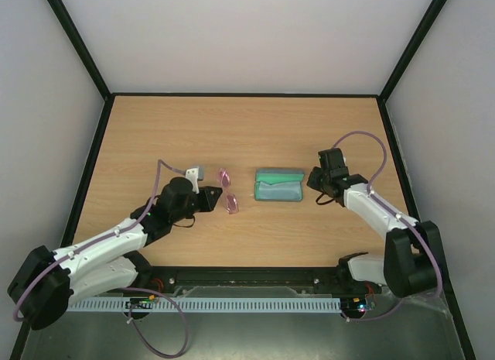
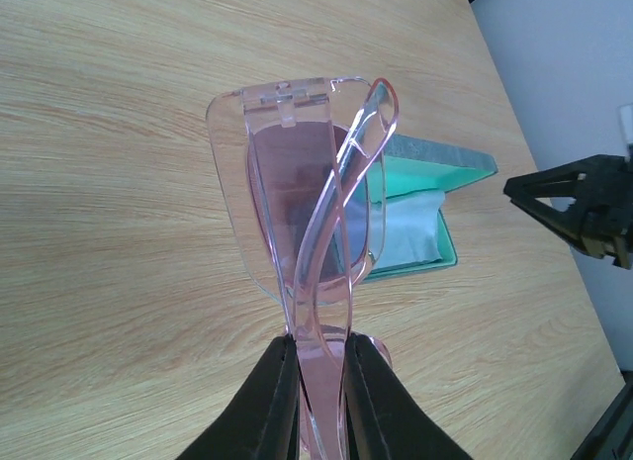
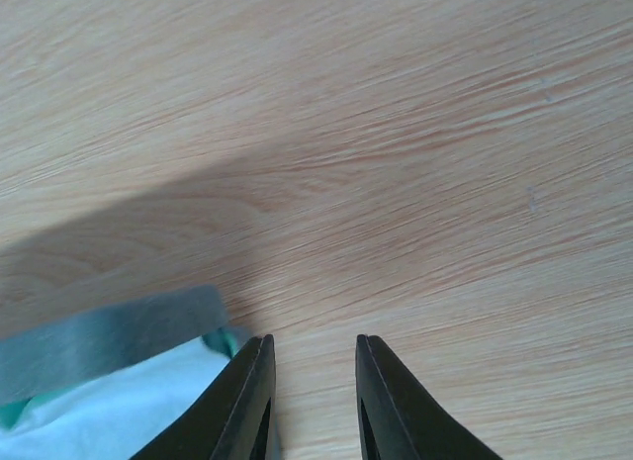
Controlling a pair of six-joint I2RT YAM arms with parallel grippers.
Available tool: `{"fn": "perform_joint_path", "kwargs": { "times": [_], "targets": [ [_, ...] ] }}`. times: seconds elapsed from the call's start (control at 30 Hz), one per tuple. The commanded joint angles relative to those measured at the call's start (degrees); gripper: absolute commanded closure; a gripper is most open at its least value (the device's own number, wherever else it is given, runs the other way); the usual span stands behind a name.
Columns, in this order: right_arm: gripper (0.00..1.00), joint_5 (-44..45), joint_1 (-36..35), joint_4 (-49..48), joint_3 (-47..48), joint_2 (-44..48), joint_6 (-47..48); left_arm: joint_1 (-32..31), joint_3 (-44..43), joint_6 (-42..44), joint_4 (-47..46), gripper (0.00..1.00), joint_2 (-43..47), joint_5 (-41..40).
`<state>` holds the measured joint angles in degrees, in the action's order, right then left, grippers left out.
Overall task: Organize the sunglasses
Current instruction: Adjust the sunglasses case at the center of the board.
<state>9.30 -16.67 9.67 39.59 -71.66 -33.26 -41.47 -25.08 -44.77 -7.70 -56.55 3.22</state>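
Note:
The pink sunglasses (image 1: 227,190) are folded and held by my left gripper (image 1: 215,199), left of the open case (image 1: 278,184). In the left wrist view the gripper (image 2: 321,346) is shut on the sunglasses (image 2: 316,203) at one end, a lens roughly face-on above the wood. The case (image 2: 425,218) lies beyond them, open, with a light-blue cloth (image 2: 410,228) inside. My right gripper (image 1: 319,188) is open and empty at the case's right end. In the right wrist view the gripper (image 3: 311,346) has its left finger beside the case corner (image 3: 109,331) and cloth (image 3: 119,411).
The wooden table (image 1: 232,135) is bounded by black rails and white walls. My right gripper also shows in the left wrist view (image 2: 579,208), at the far right beyond the case.

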Motion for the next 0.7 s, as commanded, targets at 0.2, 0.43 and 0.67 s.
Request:
{"fn": "perform_joint_path", "kwargs": {
  "times": [0.2, 0.43, 0.67],
  "targets": [
    [0.79, -4.2, 2.4, -7.8, 2.6, -12.7, -1.1, 0.4, -1.7, 1.3, 2.1, 0.95, 3.0, 0.6],
    [0.81, -8.5, 2.2, -10.8, 5.4, -17.9, -0.9, 1.0, -1.9, 1.5, 2.6, 0.95, 4.1, 0.9],
    [0.81, -9.6, 0.3, -11.3, 9.3, -22.1, -0.4, 1.7, -2.0, 1.5, 1.9, 0.95, 3.8, 1.4]
  ]
}}
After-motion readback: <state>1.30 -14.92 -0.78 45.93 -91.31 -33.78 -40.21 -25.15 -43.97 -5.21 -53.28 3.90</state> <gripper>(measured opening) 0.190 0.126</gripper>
